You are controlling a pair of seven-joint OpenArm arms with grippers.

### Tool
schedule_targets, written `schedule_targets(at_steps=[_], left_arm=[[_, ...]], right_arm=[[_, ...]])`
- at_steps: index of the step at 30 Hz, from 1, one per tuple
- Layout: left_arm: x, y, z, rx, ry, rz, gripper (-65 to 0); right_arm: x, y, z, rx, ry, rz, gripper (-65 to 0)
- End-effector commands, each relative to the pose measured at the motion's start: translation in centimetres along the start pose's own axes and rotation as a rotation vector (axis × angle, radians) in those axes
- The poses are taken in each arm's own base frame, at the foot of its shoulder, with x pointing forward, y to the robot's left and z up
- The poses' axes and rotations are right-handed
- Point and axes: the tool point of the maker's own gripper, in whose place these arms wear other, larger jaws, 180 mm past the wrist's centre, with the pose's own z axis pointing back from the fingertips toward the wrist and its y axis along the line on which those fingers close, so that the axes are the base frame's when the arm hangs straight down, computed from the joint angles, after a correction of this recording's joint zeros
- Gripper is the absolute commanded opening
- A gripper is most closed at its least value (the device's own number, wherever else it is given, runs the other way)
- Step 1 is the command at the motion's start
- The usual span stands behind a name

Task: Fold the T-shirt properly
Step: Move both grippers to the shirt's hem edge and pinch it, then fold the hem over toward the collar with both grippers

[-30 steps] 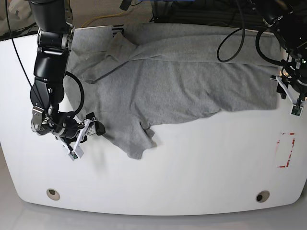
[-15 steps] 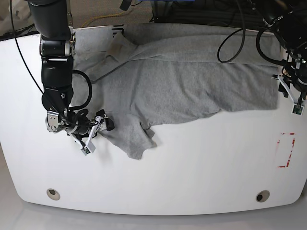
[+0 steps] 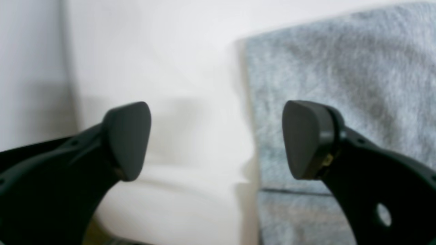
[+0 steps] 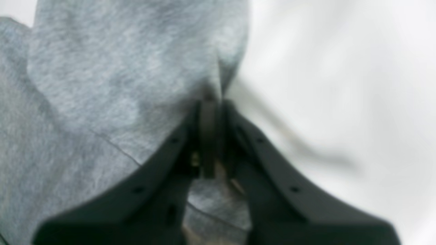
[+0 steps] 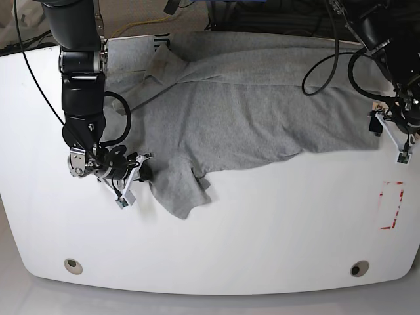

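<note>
The grey T-shirt [image 5: 249, 111] lies wrinkled across the far half of the white table [image 5: 262, 230], one sleeve flap hanging toward the front left [image 5: 180, 193]. In the base view my right gripper [image 5: 146, 173] is at that flap's left edge. In the right wrist view it [image 4: 211, 102] is shut on a pinch of the grey fabric [image 4: 119, 75]. My left gripper [image 5: 380, 126] is at the shirt's right edge. In the left wrist view it [image 3: 214, 139] is open and empty, one fingertip [image 3: 303, 139] over the fabric [image 3: 340, 75], the other over bare table.
A red tape rectangle [image 5: 392, 205] marks the table at the right. Two round holes [image 5: 72, 265] [image 5: 359, 268] sit near the front edge. Black cables [image 5: 328, 59] loop over the shirt's far right part.
My right gripper has moved right to the sleeve flap's edge and is now shut on it. My left gripper has shifted a little toward the shirt's right edge.
</note>
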Motion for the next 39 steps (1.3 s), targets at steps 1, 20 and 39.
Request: schedule_targets(at_steps=[1,20,39], left_arm=[[1.9,0.5,-0.4,-0.006,-0.036,0.007,-6.9],[2.5,-1.6,-6.3,-0.184,-0.029,0.142,-7.2],[4.0,-3.1,-6.9,-0.227,-0.110,0.134,-65.0]], right_arm=[[1.1,-0.7,0.6,-0.015,-0.005,0.022,-65.0],[2.3,0.4,2.1,-0.040,-0.022,0.116,-65.0],[4.2,1.3,4.4,-0.086,-0.044,0.229,-65.0]])
